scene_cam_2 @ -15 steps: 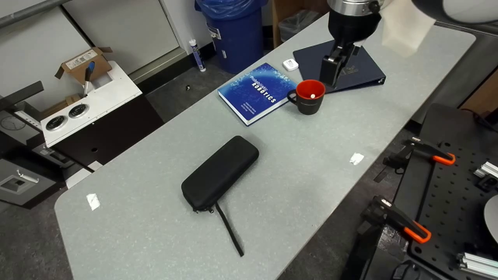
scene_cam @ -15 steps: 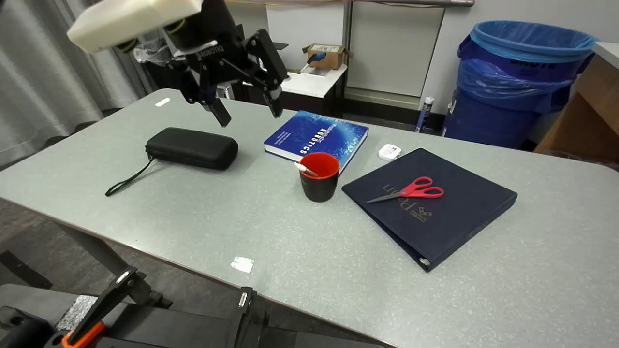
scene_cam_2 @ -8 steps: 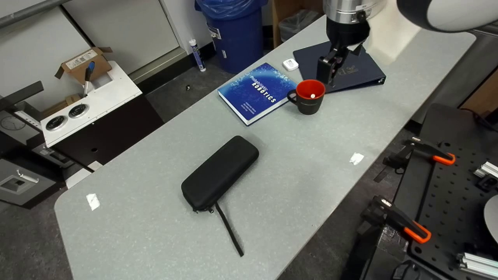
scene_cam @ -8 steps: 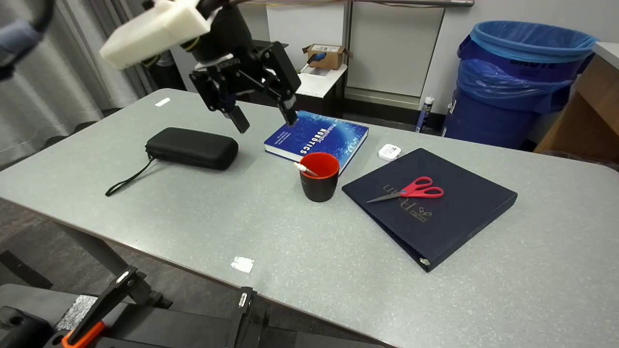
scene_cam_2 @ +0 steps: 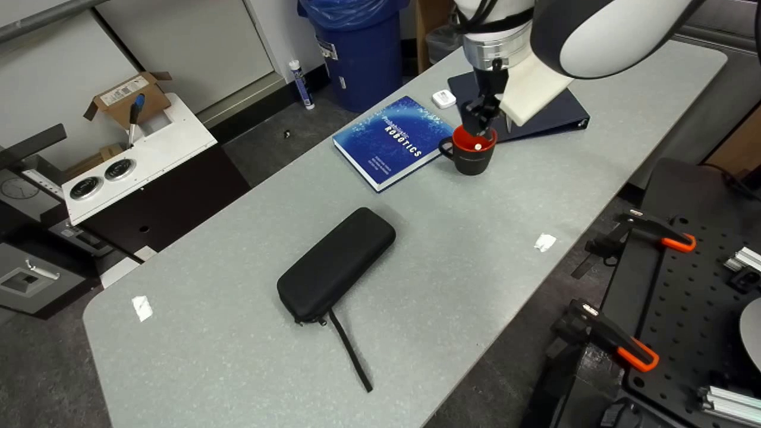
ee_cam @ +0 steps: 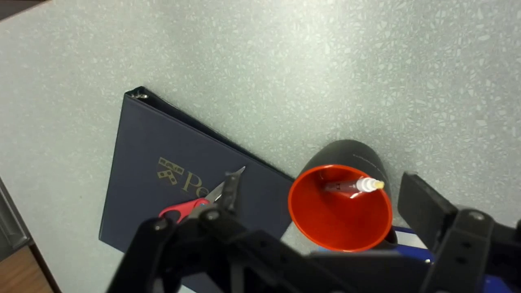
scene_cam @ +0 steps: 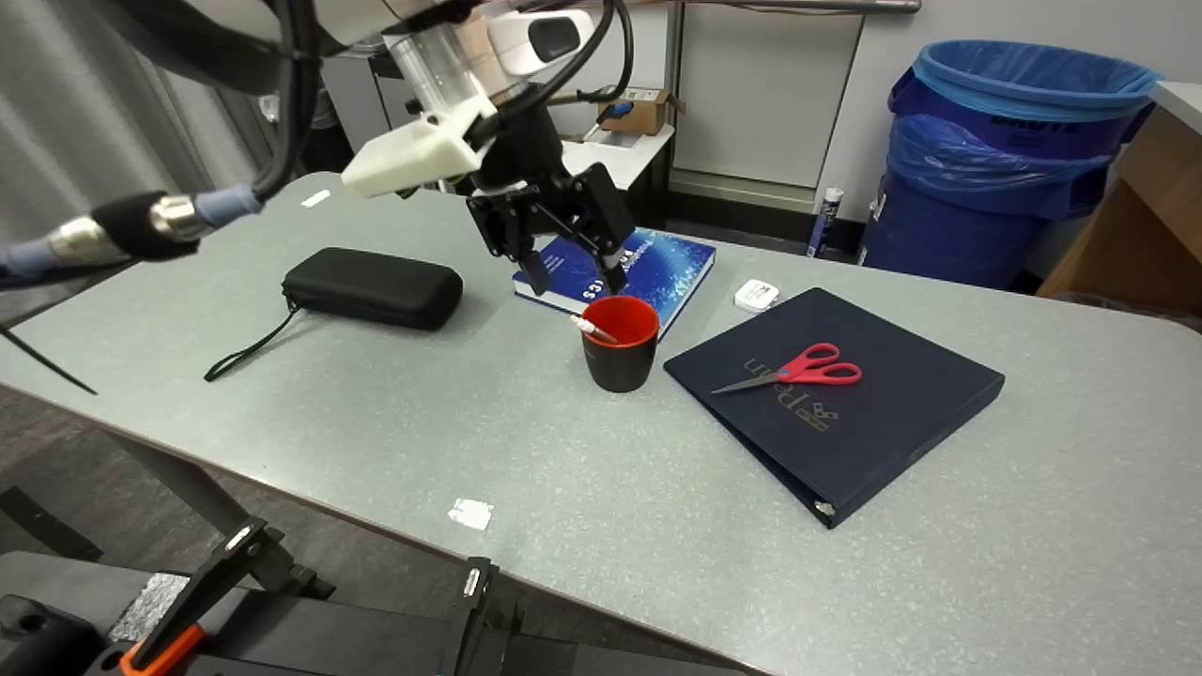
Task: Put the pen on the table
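The pen (scene_cam: 593, 329) is a thin white stick leaning inside the black mug (scene_cam: 620, 368) with a red inside. Its white end with a pale yellow tip shows at the rim in the wrist view (ee_cam: 368, 185); its lower part is inside the mug. In an exterior view only the pen's round white end (scene_cam_2: 478, 147) shows. The mug stands upright on the light-grey table (scene_cam: 563, 451). My gripper (scene_cam: 575, 278) is open and empty, just above and behind the mug. In the wrist view, its fingers (ee_cam: 321, 187) are apart on either side of the mug, not touching the pen.
A blue book (scene_cam_2: 395, 142) lies against the mug's handle side. A navy folder (scene_cam: 836, 404) with red-handled scissors (scene_cam: 798, 371) on it lies beside the mug. A black case (scene_cam_2: 336, 261) with a strap and a small white box (scene_cam: 756, 295) are also on the table.
My gripper has moved down and towards the mug, to just over the mug's rim. It has stayed open. The pen and mug have not moved.
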Action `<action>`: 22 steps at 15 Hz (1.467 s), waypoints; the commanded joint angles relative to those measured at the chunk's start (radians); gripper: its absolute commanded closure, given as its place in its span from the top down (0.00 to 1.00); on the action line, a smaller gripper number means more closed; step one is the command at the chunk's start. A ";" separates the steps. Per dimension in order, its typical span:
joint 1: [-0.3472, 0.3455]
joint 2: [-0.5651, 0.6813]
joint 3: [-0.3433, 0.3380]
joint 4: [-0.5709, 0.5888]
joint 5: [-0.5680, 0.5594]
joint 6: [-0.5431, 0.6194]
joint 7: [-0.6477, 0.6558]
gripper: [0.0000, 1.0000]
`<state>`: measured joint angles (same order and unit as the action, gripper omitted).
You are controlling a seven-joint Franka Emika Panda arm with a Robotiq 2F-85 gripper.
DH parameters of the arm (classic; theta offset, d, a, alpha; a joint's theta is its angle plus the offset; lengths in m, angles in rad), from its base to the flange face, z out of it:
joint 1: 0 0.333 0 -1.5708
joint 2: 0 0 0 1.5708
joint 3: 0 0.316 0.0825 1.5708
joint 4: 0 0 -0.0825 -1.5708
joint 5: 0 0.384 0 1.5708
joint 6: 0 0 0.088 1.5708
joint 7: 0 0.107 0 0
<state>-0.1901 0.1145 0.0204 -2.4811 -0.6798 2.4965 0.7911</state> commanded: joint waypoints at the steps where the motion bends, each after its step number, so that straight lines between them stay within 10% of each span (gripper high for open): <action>1: 0.084 0.138 -0.072 0.105 -0.011 0.009 0.079 1.00; 9: 0.191 0.273 -0.145 0.207 0.022 -0.010 0.096 0.96; 10: 0.198 0.279 -0.149 0.212 0.034 -0.015 0.089 0.74; 22: 0.216 0.271 -0.170 0.212 0.089 -0.028 0.059 0.00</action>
<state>0.0026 0.3824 -0.1311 -2.2832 -0.6358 2.4941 0.8698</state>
